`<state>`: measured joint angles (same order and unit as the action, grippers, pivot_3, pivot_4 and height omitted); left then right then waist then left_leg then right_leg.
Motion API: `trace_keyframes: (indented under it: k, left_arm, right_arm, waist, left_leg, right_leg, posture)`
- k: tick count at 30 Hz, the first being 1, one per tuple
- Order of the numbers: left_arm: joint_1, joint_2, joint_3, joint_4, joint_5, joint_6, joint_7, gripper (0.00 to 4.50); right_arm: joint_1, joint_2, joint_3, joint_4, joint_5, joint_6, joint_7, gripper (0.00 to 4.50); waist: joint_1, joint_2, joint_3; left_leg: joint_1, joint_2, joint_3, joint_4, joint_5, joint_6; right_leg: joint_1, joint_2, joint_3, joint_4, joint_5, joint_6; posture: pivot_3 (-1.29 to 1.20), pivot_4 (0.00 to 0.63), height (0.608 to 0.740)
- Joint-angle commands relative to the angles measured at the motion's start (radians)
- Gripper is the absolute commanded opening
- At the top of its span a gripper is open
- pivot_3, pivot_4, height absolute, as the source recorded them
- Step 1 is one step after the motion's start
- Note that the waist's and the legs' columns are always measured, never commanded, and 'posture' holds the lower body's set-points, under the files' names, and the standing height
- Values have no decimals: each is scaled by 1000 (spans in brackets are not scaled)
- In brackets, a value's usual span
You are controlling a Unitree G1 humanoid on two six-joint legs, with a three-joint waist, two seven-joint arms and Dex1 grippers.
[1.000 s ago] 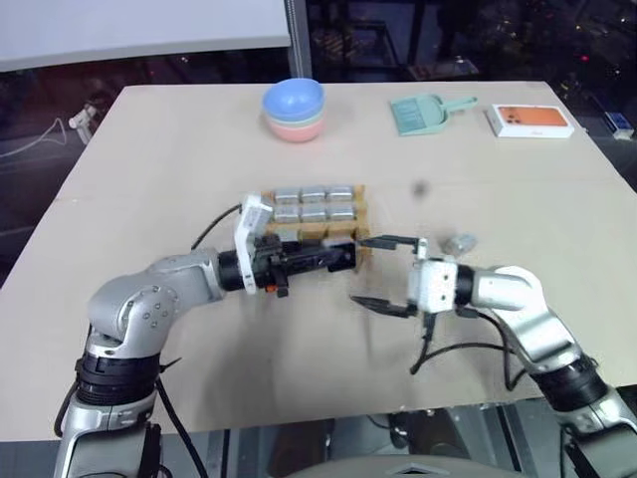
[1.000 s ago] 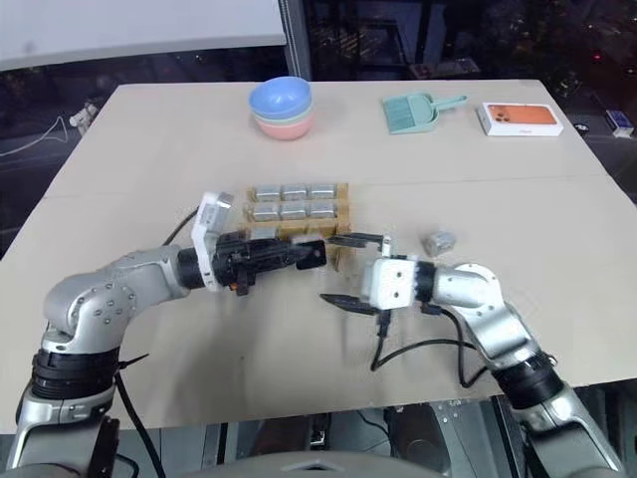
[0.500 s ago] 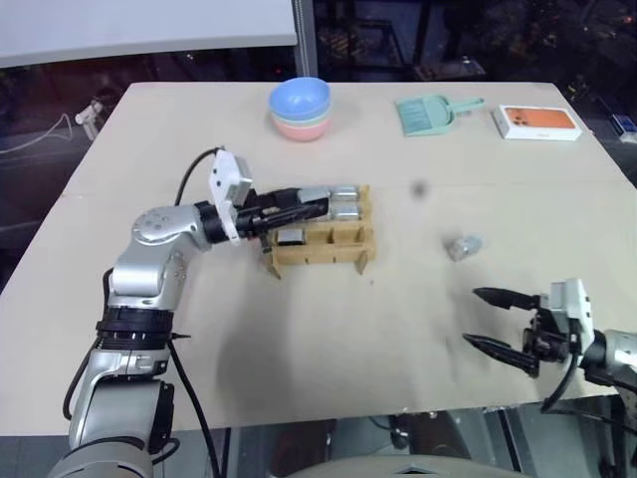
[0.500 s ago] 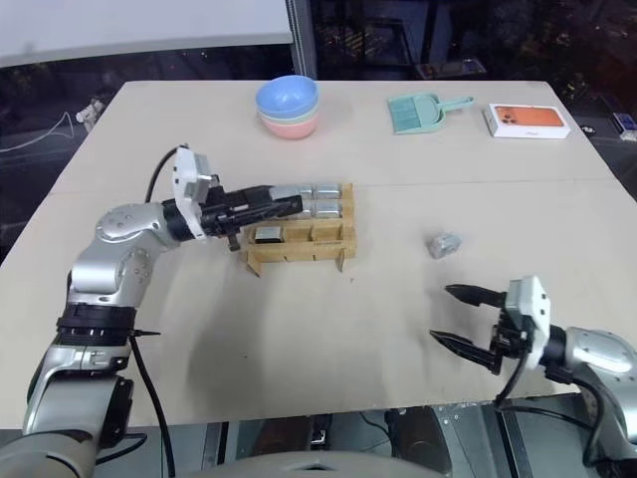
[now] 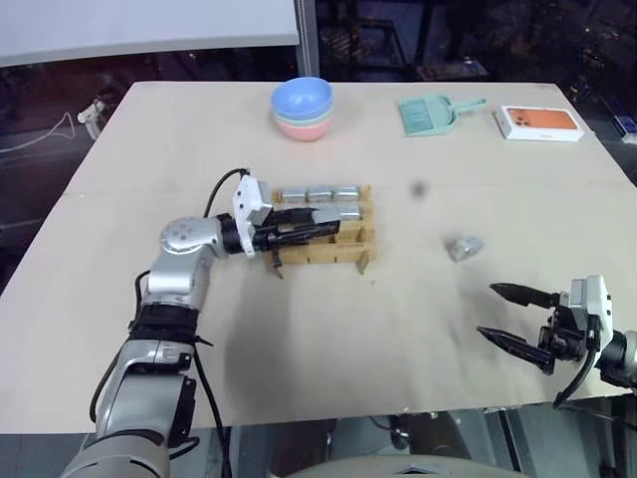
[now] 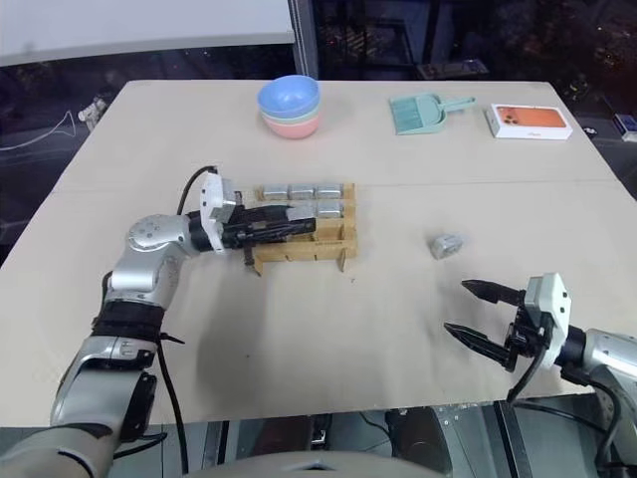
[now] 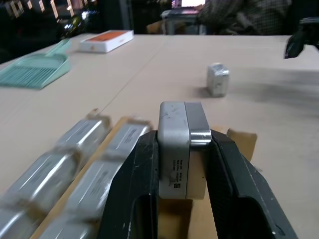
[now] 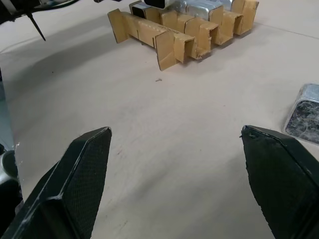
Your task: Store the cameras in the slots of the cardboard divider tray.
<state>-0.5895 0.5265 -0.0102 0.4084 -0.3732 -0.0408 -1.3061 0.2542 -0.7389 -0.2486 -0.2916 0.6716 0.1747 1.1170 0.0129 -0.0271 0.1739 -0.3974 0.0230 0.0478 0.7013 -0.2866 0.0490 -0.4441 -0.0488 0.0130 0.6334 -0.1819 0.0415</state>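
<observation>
Black fingers (image 7: 139, 199) of my left gripper (image 7: 182, 164) clamp a camera (image 7: 180, 149) over the cardboard divider tray (image 5: 328, 249), mid-table. Stored cameras (image 5: 320, 194) fill its far row. My right gripper (image 5: 510, 317) gapes wide, empty, near the table (image 5: 328, 349)'s front right corner.

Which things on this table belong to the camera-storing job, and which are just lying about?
Job: cameras in the tray; camera gripped by the left gripper; loose camera.
Lying about: bowls, dustpan, orange-topped box.
</observation>
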Motion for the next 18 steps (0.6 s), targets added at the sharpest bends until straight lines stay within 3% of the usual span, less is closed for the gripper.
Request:
trace_keyframes:
  k: [1,18]
  left_arm:
    - [-35,5,8,42,22,-57,-16,739]
    - [-91,30,18,208,35,-108,-120,739]
  right_arm:
    - [-6,-4,-37,-50,18,18,-13,4127]
    - [-11,2,-40,-71,17,41,-23,4127]
  waist:
    - [-1,0,0]
    - [0,0,0]
  left_leg:
    - [0,0,0,0,0,0]
    - [0,0,0,0,0,0]
  right_leg:
    - [0,0,0,0,1,1]
    - [0,0,0,0,2,3]
  posture:
    - [0,150,740]
    - [0,150,740]
